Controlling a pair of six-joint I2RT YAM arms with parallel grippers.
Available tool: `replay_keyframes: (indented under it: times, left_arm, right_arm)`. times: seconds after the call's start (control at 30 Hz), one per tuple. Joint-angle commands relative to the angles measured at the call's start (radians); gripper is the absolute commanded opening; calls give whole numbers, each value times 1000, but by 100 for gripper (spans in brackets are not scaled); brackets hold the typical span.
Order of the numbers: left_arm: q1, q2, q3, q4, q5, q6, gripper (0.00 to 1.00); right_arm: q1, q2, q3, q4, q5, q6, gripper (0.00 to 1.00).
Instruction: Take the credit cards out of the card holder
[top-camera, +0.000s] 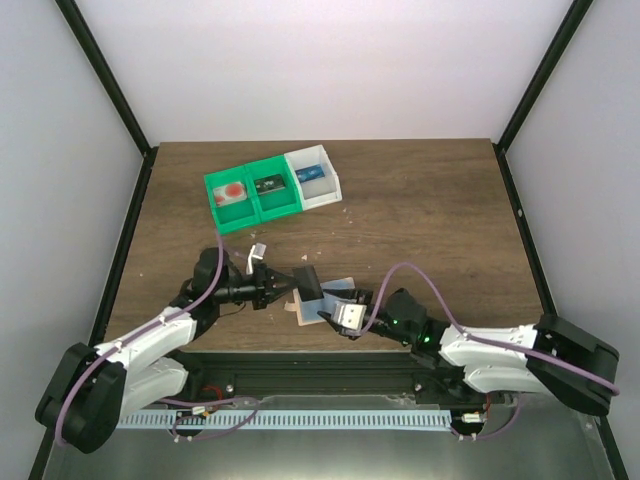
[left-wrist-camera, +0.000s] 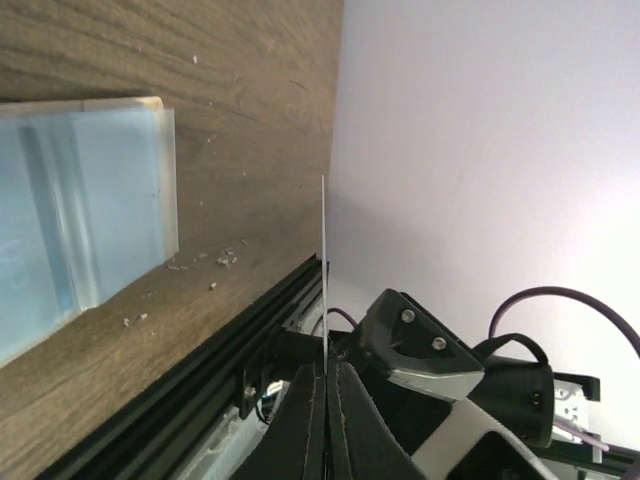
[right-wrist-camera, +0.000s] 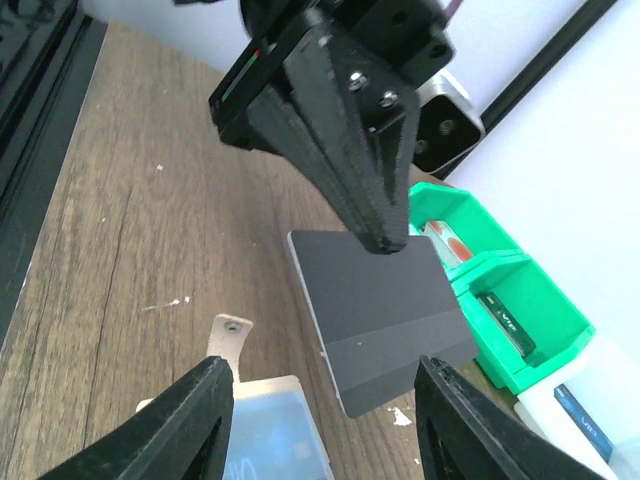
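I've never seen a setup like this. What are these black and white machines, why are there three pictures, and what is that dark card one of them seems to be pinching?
These are two robot arms bolted at the near edge of a wooden table. The overhead picture comes from a fixed camera above them; the other two come from cameras on each arm's wrist.

The left gripper is shut on a thin dark card held above the table. In its own wrist view that card shows edge-on, as a fine line. The right gripper is open, its fingers spread over the tan card holder, which lies flat open with its light blue clear sleeves showing.

At the back stand two green bins and a white bin, each holding a small item.
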Motion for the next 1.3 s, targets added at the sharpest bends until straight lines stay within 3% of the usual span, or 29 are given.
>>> replay_keyframes:
  times: [0.0,0.3,0.53,0.6,0.63,0.73,0.8,0.83,0.97,1.13,1.27]
  left_arm:
    - [5,-10,-19,50,59,-67,0]
    - [5,-44,-30,-11,63,-41,0]
    - [5,-19,-35,23,76,-67,0]
    - [5,-17,-35,43,73,-75,0]
    - [5,-18,-32,50,71,-71,5]
    - [5,-43,3,-12,35,-8,38]
    - [5,-90,61,-145,-48,126,59]
    - [5,-113,88,-225,-98,180,64]
    - [6,-195,137,-318,-217,299,73]
    - [6,-250,126,-173,-158,339,79]
    - [6,-251,174,-240,-130,470,77]
  right_arm:
    - [35,66,3,93,59,-120,52]
    - [69,173,16,256,125,-219,47]
    - [105,211,-11,367,153,-289,1]
    - [109,195,-13,357,136,-274,1]
    - [111,182,-9,341,140,-244,0]
    - [110,119,8,270,187,-106,0]
    - [110,45,30,177,256,67,1]
    - [111,8,53,110,286,150,0]
    - [105,-136,140,-144,296,476,0]
    - [29,-181,221,-372,198,861,0]
    - [-51,-210,230,-398,23,927,1]
